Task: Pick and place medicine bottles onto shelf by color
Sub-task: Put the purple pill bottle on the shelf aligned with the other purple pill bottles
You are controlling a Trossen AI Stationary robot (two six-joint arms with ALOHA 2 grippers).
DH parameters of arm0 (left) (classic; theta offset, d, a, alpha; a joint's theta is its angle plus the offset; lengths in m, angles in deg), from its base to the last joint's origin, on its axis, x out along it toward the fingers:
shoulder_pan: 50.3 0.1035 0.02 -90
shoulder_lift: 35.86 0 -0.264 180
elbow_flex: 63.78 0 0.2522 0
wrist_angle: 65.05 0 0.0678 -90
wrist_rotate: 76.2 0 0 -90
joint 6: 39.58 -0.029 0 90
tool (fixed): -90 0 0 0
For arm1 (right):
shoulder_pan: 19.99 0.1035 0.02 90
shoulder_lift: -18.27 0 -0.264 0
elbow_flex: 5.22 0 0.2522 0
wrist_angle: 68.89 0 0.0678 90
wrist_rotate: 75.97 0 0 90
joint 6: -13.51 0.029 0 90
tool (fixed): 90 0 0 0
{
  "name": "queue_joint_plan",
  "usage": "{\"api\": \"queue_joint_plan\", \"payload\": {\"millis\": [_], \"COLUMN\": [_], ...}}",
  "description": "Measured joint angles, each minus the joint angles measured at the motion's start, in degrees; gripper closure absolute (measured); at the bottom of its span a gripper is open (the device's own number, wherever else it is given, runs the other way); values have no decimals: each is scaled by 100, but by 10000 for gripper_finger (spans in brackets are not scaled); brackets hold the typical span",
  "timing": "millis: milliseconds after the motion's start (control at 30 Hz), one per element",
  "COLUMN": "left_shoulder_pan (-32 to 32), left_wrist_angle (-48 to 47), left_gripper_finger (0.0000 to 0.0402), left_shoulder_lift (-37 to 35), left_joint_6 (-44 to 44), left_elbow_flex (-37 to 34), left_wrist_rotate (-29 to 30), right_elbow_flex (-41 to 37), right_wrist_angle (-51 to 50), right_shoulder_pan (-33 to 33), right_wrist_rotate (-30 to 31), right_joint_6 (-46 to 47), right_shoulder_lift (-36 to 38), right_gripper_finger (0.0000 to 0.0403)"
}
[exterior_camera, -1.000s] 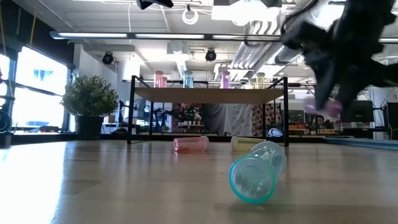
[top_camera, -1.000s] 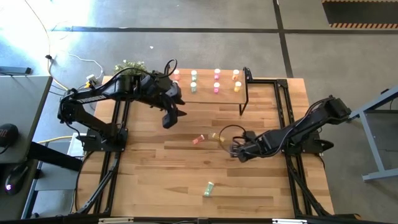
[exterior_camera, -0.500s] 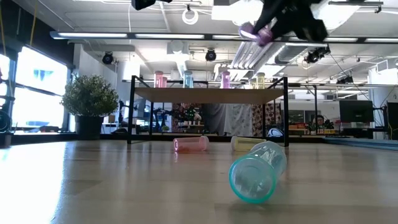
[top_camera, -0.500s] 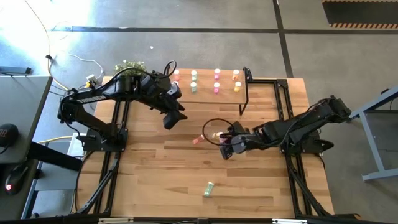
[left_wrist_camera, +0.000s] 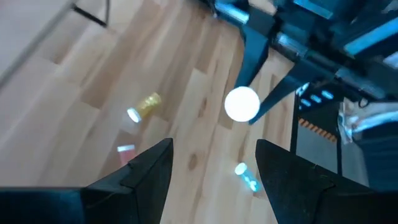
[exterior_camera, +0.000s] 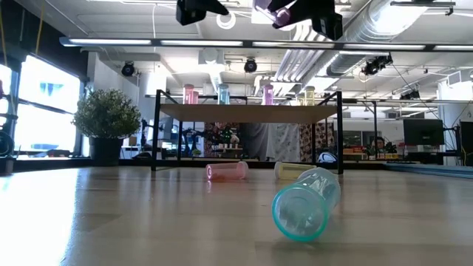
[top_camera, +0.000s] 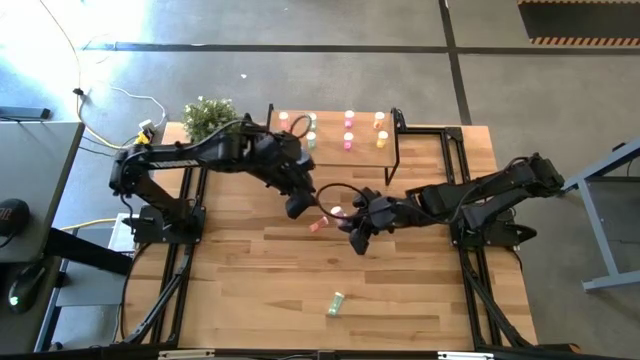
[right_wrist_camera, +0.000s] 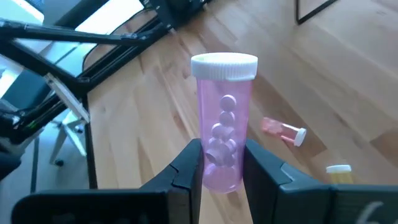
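Note:
My right gripper [top_camera: 352,225] is shut on a pink medicine bottle [right_wrist_camera: 222,124] with a white cap, high over the table's middle. My left gripper [top_camera: 297,207] hangs open just to its left, its fingers [left_wrist_camera: 149,174] apart with nothing between them. In the left wrist view the bottle's white cap [left_wrist_camera: 242,103] faces it. A salmon-red bottle [top_camera: 318,225], a yellow one [left_wrist_camera: 144,107] and a mint-green one [top_camera: 336,303] lie on their sides on the table. The shelf [top_camera: 335,148] stands at the far edge with several bottles upright on it. My right gripper pinches the pink bottle's lower half [right_wrist_camera: 221,165], by its base end, between its two fingers [right_wrist_camera: 189,168]. The bottle runs on along the fingers, its capped end [right_wrist_camera: 224,65] pointing away from the gripper. It is lifted clear of the table.
A potted plant [top_camera: 208,118] stands at the table's far left corner. In the low view the mint-green bottle [exterior_camera: 304,203] lies nearest, with the salmon-red [exterior_camera: 227,171] and yellow [exterior_camera: 292,170] bottles behind it, in front of the shelf's black legs [exterior_camera: 155,133].
My right gripper has risen from just above the table with the pink bottle, gone toward the table's left and rolled its wrist. The bottle is now high up. My left gripper has come toward the right and near side, closer to the right gripper, staying open.

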Motion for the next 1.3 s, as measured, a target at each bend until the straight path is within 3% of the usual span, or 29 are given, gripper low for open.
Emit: {"api": "queue_joint_plan", "payload": {"millis": [333,933,1300], "left_shoulder_pan": [-202,-199,-190], "left_wrist_angle": [725,960,940], "left_gripper_finger": [181,182,245], "left_shoulder_lift": [453,730,730], "left_joint_6": [27,42,-4], "left_elbow_flex": [-1,-1,-1], "left_wrist_rotate": [-66,-458,-494], "right_elbow_flex": [-9,-11,-11], "right_wrist_angle": [-7,207,221], "right_shoulder_pan": [-217,-351,-441], "right_wrist_rotate": [-301,-492,-591], "right_joint_6": [-396,-928,-1001], "right_shoulder_lift": [0,0,0], "right_gripper_finger": [330,330,330]}}
